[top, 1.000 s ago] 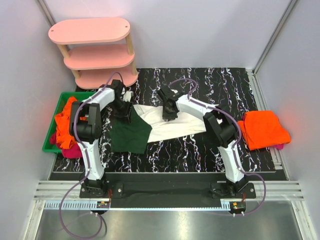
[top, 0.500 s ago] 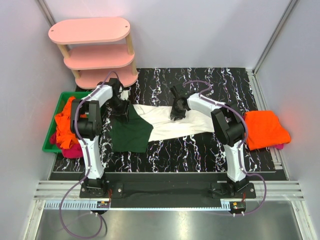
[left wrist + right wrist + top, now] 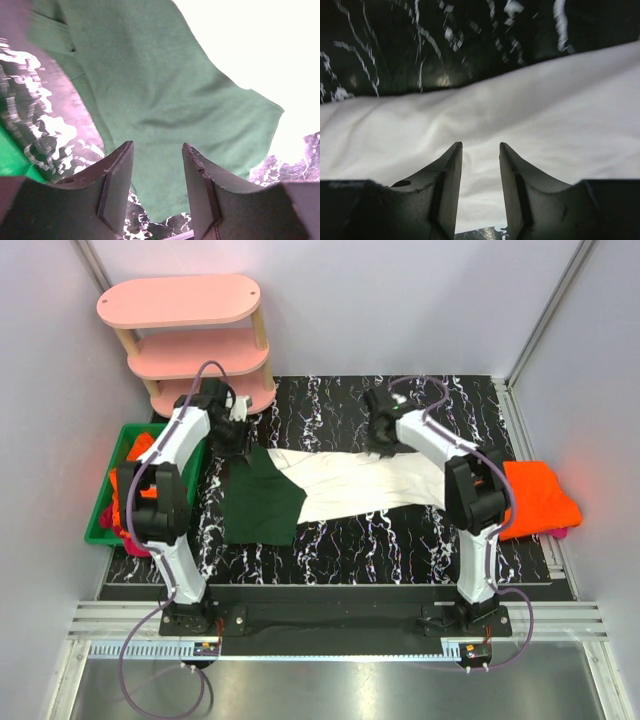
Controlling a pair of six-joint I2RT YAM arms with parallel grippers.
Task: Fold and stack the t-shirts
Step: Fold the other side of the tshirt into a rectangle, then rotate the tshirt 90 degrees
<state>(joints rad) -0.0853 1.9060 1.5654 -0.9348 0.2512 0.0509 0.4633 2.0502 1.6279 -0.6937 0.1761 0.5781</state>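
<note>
- Bench (image 3: 400,540): black marbled top, carries everything listed.
- White t-shirt (image 3: 350,480): lies spread crosswise. Its far edge is under the right end effector (image 3: 480,146) and its dark green sleeve (image 3: 150,85) under the left end effector (image 3: 157,150).
- Orange stack (image 3: 535,495): folded, well outboard of the right end effector.
- Left end effector: fingers spread, pinching nothing.
- Right end effector: fingers spread, nothing held.
- Handling note: probably best to pinch matching far-edge points and lift evenly, so the fold lands square.

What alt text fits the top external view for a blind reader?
A white t-shirt with dark green sleeve lies spread across a black marbled table, the left hand at its green end and the right hand at its far edge. Folded orange shirts sit at the right, a green bin of clothes at the left.
</note>
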